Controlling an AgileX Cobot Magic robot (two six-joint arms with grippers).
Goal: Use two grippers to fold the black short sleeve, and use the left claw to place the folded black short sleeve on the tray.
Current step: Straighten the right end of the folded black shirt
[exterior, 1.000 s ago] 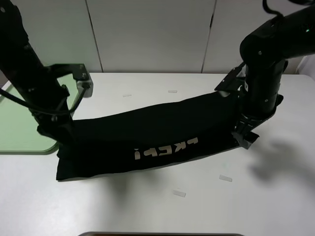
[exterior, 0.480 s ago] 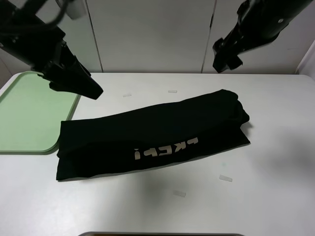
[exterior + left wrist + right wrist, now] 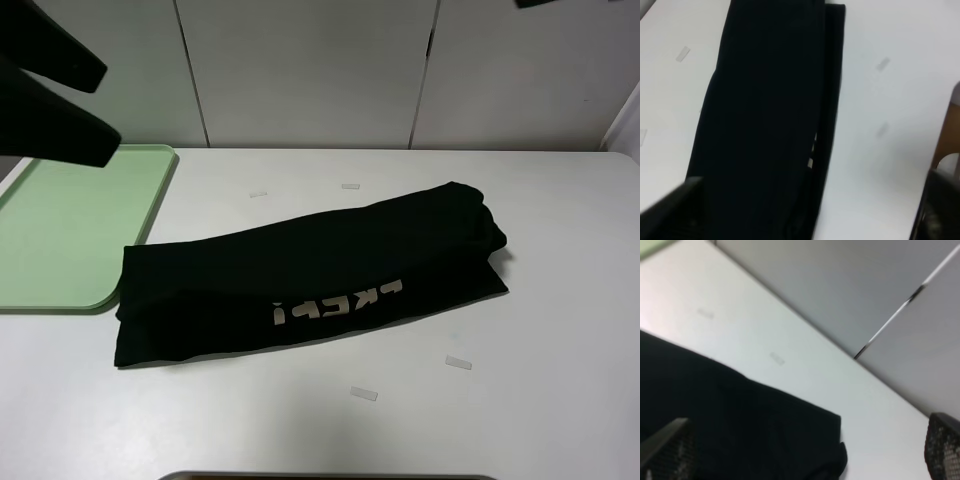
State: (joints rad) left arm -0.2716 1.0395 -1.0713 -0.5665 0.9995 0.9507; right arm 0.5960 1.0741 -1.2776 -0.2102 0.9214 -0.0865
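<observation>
The black short sleeve (image 3: 310,275) lies flat on the white table as a long slanted strip, its pale lettering facing up. Left of it sits the light-green tray (image 3: 60,230), with the strip's left end just beside the tray's near corner. The left arm (image 3: 50,130) hangs high over the tray, blurred. In the left wrist view the left claw (image 3: 805,210) is open and far above the shirt (image 3: 770,115), holding nothing. The right gripper (image 3: 807,445) is open and empty too, high over the shirt's right end (image 3: 740,430). Only a sliver of the right arm (image 3: 545,3) shows at the top edge.
Small pale tape marks dot the table (image 3: 560,300) behind the shirt (image 3: 258,194) (image 3: 350,186) and in front of it (image 3: 458,362) (image 3: 364,394). A grey panelled wall (image 3: 300,70) stands behind the table. A dark edge (image 3: 330,477) runs along the near side.
Both grippers were down at the two ends of the shirt. They have let go and risen up and outward. The shirt lies where it was.
</observation>
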